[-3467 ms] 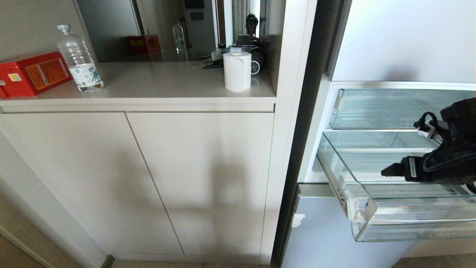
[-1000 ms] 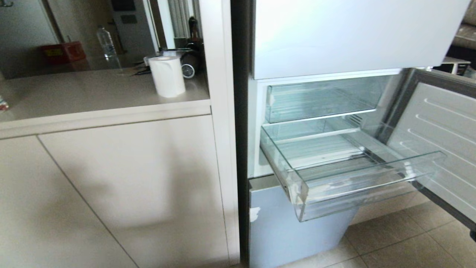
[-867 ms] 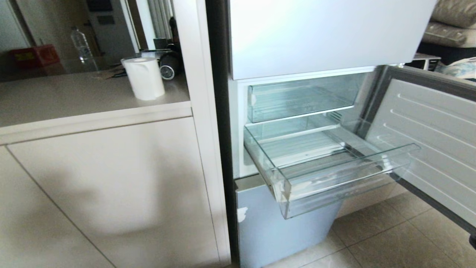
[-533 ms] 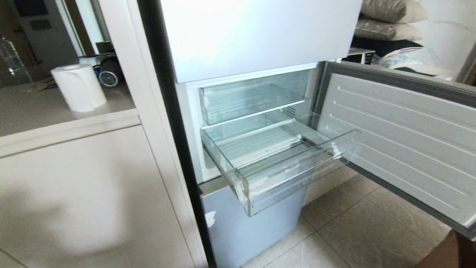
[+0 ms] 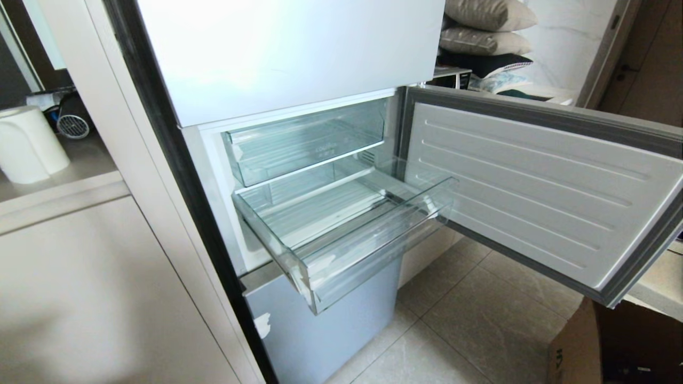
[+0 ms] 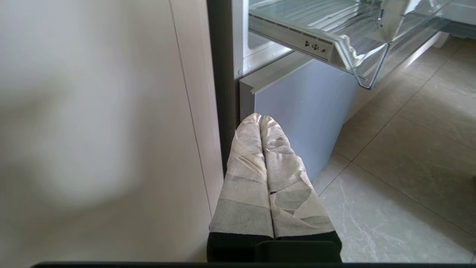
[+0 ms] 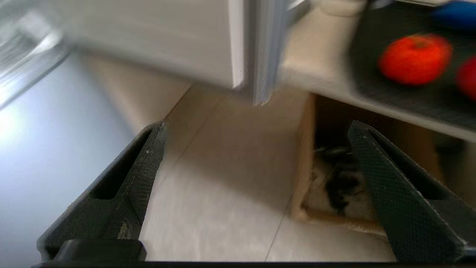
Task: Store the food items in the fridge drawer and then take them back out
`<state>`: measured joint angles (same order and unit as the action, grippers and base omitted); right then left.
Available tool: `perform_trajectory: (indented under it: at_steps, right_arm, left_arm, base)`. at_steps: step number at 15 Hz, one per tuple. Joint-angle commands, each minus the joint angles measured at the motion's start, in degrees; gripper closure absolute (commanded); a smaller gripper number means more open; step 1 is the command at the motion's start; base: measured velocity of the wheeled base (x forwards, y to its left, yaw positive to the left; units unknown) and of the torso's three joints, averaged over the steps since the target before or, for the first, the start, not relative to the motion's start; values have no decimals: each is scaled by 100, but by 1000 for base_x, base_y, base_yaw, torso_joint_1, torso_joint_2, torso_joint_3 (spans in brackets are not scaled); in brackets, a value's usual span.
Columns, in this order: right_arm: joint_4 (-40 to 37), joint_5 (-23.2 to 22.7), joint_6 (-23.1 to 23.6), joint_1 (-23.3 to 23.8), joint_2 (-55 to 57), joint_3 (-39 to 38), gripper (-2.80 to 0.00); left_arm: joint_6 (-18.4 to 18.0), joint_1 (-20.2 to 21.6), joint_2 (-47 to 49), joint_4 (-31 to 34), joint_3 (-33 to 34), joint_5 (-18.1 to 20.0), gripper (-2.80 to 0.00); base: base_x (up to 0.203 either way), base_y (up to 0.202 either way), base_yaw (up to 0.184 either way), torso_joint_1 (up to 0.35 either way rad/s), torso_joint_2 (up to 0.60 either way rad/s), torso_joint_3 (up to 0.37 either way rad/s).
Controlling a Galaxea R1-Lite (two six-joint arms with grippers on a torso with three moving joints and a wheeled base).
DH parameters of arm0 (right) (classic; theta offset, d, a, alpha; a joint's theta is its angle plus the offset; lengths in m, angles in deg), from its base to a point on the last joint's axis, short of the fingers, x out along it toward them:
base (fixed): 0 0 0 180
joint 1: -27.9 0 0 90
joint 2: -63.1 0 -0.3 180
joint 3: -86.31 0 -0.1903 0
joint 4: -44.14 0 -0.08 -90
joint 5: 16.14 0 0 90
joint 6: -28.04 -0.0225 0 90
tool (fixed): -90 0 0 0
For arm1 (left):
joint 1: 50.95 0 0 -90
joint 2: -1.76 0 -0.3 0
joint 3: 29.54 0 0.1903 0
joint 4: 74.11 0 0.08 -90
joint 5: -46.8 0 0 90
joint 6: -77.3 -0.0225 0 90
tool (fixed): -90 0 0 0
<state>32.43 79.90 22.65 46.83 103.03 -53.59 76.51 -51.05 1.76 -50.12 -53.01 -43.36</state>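
Drawer: wide clear plastic fridge drawer (image 5: 341,234) pulled out, nothing inside.
Food: round red-orange tomato (image 7: 414,58) on dark tray (image 7: 390,89), well apart.
Between: open fridge door (image 5: 533,186), cardboard box (image 7: 334,178).
Right gripper (image 7: 256,134): spread wide, holding nothing.
Left gripper (image 6: 260,121): taped fingers pressed together.

We see bright daylight glaring off the glossy pale blue-grey fridge door panel (image 5: 288,48); our right wrist view is motion-blurred, smearing the round red-orange tomato (image 7: 414,58).

Left end effector (image 6: 260,120) closed, low beside fridge drawer (image 6: 334,41).
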Motion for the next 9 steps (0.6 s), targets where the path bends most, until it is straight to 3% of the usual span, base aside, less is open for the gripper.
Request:
perform_trajectory:
  at_steps: [1, 2, 6, 7, 9]
  right_arm:
    - [418, 15, -32, 197, 299, -74, 0]
    - [454, 24, -61, 313, 355, -45, 0]
    - [974, -49, -88, 1687, 1254, 165, 0]
    - [1116, -124, -92, 1917, 1509, 260, -280]
    - [1263, -229, -160, 2339, 1921, 545, -280]
  left_arm:
    - [0, 1, 6, -1, 1, -2, 0]
    - [0, 1, 3, -1, 1, -2, 0]
    - [0, 1, 0, -1, 1, -2, 0]
    - [0, 1, 0, -1, 1, -2, 0]
    - [0, 1, 8, 7, 1, -2, 0]
  base:
    - [0, 0, 0, 0, 0, 0]
    - [0, 0, 0, 0, 0, 0]
    - [0, 0, 0, 0, 0, 0]
    - [0, 0, 0, 0, 0, 0]
    - [0, 0, 0, 0, 0, 0]
